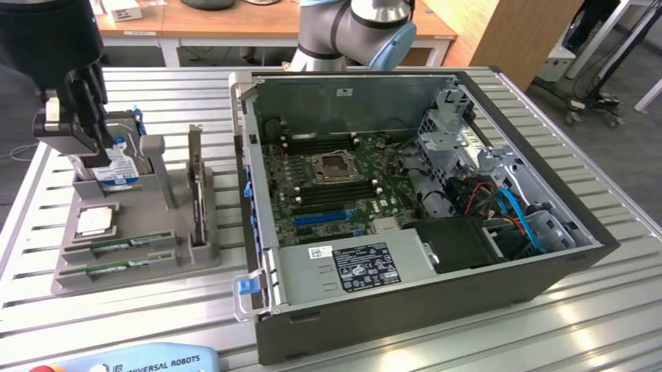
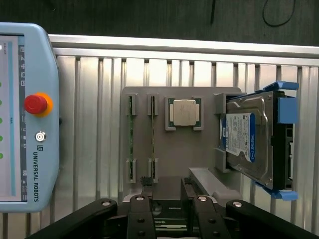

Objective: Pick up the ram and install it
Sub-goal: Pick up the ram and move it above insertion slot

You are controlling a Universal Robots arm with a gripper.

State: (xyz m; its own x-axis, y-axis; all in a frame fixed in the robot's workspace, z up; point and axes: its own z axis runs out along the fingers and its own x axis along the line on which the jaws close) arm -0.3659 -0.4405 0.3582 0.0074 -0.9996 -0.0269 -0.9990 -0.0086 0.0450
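Observation:
Two ram sticks, thin and green, stand on edge in slots of the grey holder [image 2: 159, 94]: one ram stick [image 2: 131, 137] and a second ram stick [image 2: 152, 137] beside it. In the exterior view they lie at the holder's near end, ram stick [image 1: 116, 246] and ram stick [image 1: 114, 267]. My gripper [image 2: 166, 183] hangs above the holder, open, with nothing between its fingers. It hovers over the holder's middle, gripper [image 1: 83, 132]. The open computer case [image 1: 579, 256] shows the motherboard [image 1: 310, 201] with long dark memory slots around the processor socket [image 1: 333, 167].
The holder also carries a square silver processor [image 2: 183, 112] and a blue-labelled hard drive [image 2: 248, 137] in a blue bracket. A teach pendant [image 2: 25, 119] lies on the slatted metal table [image 1: 579, 325] near the holder. The case stands to the exterior view's right of the holder.

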